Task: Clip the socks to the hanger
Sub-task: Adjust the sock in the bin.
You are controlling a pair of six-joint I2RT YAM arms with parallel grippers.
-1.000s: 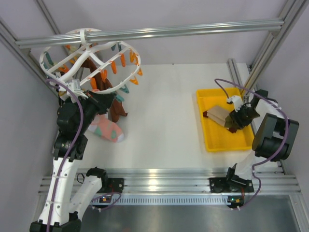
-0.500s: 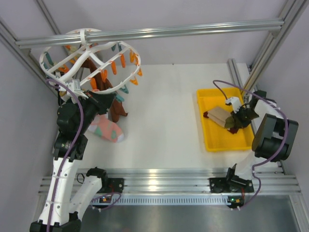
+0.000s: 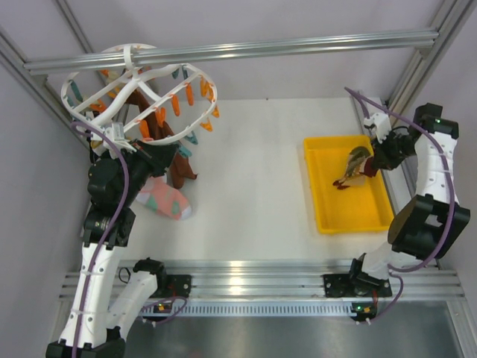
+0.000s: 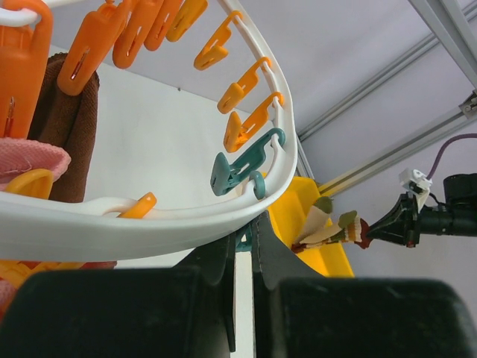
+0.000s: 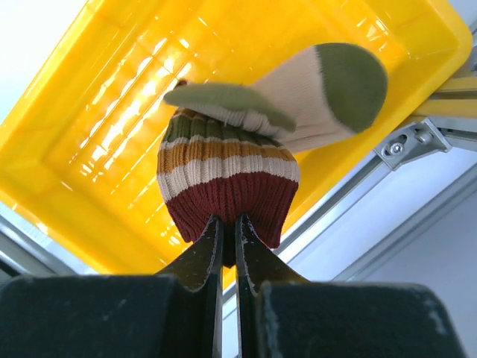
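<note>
The white ring hanger (image 3: 131, 63) with orange and teal clips hangs from the rail at the back left. A maroon-brown sock (image 3: 179, 168) and a pink sock with mint and orange patches (image 3: 164, 200) hang from it. My left gripper (image 3: 158, 149) is under the ring and shut on a teal clip (image 4: 247, 237); its tips (image 4: 250, 231) touch the ring's rim (image 4: 149, 231). My right gripper (image 3: 368, 169) is shut on the maroon striped cuff (image 5: 227, 201) of a beige and green sock (image 3: 353, 163) and holds it above the yellow tray (image 3: 328, 216).
An aluminium rail (image 3: 298, 45) crosses the back, with upright posts at both sides. The yellow tray (image 5: 89, 112) stands at the right, close to a side rail (image 3: 365, 112). The arm bases sit on a metal rail (image 3: 246, 280) at the near edge.
My right gripper has lifted the beige and green sock out of the yellow tray and moved it up and toward the back right. The left arm and the hanger have not moved.
</note>
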